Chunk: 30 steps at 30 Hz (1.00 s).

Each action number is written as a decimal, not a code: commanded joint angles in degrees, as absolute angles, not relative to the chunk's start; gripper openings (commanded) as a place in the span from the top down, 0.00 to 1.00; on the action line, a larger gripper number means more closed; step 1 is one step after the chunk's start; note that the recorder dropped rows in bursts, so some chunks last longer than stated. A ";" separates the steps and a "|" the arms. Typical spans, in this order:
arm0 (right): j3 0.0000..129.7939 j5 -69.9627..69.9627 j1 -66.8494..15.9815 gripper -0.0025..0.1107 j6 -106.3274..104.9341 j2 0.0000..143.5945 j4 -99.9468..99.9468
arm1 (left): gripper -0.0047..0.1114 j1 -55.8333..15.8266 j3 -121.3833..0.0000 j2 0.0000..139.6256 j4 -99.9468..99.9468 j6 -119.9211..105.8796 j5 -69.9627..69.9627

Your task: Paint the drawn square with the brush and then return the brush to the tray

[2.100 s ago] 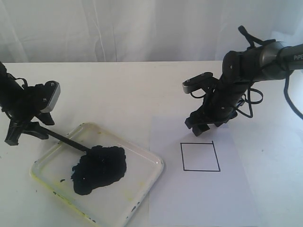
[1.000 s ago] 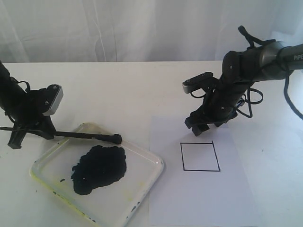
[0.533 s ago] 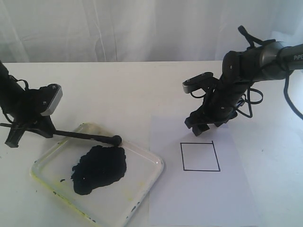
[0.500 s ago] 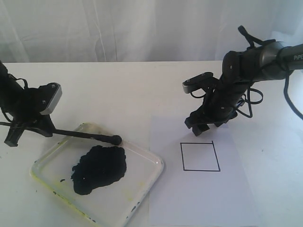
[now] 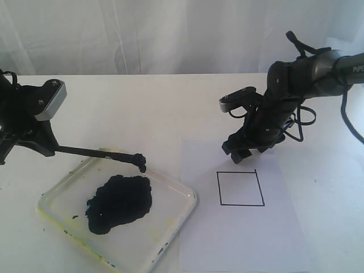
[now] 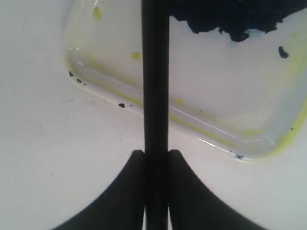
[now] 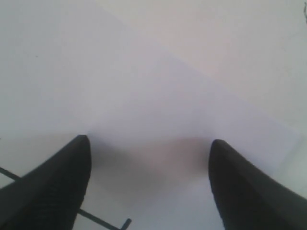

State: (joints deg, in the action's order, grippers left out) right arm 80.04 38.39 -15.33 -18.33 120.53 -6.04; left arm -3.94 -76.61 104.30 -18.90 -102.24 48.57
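My left gripper (image 5: 48, 148) is shut on the handle end of the brush (image 5: 96, 153), a thin black stick held above the tray (image 5: 170, 224). Its paint-dark tip (image 5: 140, 162) hangs over the tray's far rim, just above the black paint blob (image 5: 119, 203). In the left wrist view the brush (image 6: 155, 76) runs out from my gripper (image 6: 156, 155) over the yellow-stained tray rim (image 6: 201, 129). The drawn square (image 5: 240, 188) is an unfilled outline on the white paper (image 5: 239, 239). My right gripper (image 5: 244, 151) hovers open over the paper's far edge, just beyond the square; its overshooting corner (image 7: 112, 225) shows in the right wrist view.
A white table (image 5: 148, 108) carries everything, with a white curtain (image 5: 170, 34) behind. The paper (image 7: 192, 120) lies right of the tray, their edges close together. The right arm's cables (image 5: 301, 116) hang beside its wrist.
My left gripper has lifted up and back with the brush. The tip, dipped in the blob two seconds ago, came out and now hangs higher above the tray's far rim. The right arm stayed still.
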 commanded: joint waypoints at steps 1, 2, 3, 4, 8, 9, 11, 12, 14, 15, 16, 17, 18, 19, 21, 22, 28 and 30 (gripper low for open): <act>79.93 38.06 -15.36 0.40 -18.08 121.39 -5.45 | 0.96 -6.78 -76.73 101.22 -15.49 -93.80 52.30; 79.93 38.06 -15.36 0.40 -18.08 121.39 -5.45 | 0.96 -7.54 -76.73 100.68 -14.80 -91.85 52.82; 79.93 38.06 -15.36 0.40 -18.08 121.39 -5.45 | 0.96 -8.37 -76.73 100.40 -14.17 -90.60 53.50; 79.93 37.94 -15.36 0.40 -18.08 121.39 -5.34 | 0.96 -9.23 -76.73 100.05 -13.78 -89.44 54.18; 79.93 36.79 -15.36 0.40 -18.08 121.39 -5.34 | 0.96 -12.73 -76.73 99.95 -11.28 -82.76 55.37; 79.93 36.57 -15.36 0.40 -18.08 121.39 -5.34 | 0.96 -13.49 -76.73 99.95 -10.24 -81.63 55.40; 79.93 36.57 -15.36 0.40 -18.08 121.39 -5.34 | 0.96 -15.22 -76.73 99.95 -8.05 -77.65 55.27; 79.93 36.57 -15.36 0.40 -18.08 121.39 -5.34 | 0.96 -15.79 -76.73 99.95 -7.30 -75.58 54.97; 79.93 36.57 -15.36 0.40 -18.08 121.39 -5.34 | 0.96 -17.24 -76.73 99.95 -5.44 -74.46 54.88; 79.93 36.57 -15.36 0.40 -18.08 121.39 -5.34 | 0.96 -17.88 -76.73 99.95 -5.02 -73.61 55.01; 79.93 36.57 -15.36 0.40 -18.08 121.39 -5.34 | 0.96 -18.40 -76.73 99.95 -5.02 -72.18 54.86; 79.93 36.57 -15.36 0.40 -18.08 121.39 -5.34 | 0.96 -19.03 -76.73 99.95 -5.02 -70.91 54.76; 79.93 36.31 -15.36 0.40 -18.08 121.39 -5.34 | 0.96 -19.60 -76.73 99.95 -5.02 -69.47 54.63; 79.93 36.19 -15.36 0.40 -18.08 121.39 -5.34 | 0.96 -20.18 -76.73 99.95 -5.02 -68.00 54.19; 79.93 35.88 -15.36 0.40 -18.08 121.39 -5.34 | 0.96 -21.05 -76.73 99.95 -5.02 -64.29 52.98; 79.93 35.88 -15.36 0.40 -18.08 121.39 -5.34 | 0.96 -21.46 -76.73 99.95 -5.02 -62.50 52.45; 79.93 35.89 -15.36 0.40 -18.08 121.39 -5.45 | 0.96 -26.48 -76.73 99.95 -4.12 -59.77 50.41; 79.93 35.89 -15.36 0.40 -18.08 121.39 -5.45 | 0.96 -28.07 -76.73 100.05 -2.62 -57.36 49.33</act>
State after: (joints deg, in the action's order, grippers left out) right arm 80.04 36.36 -15.33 -18.17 120.64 -5.92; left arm -26.77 -76.61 100.51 -3.42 -59.70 49.28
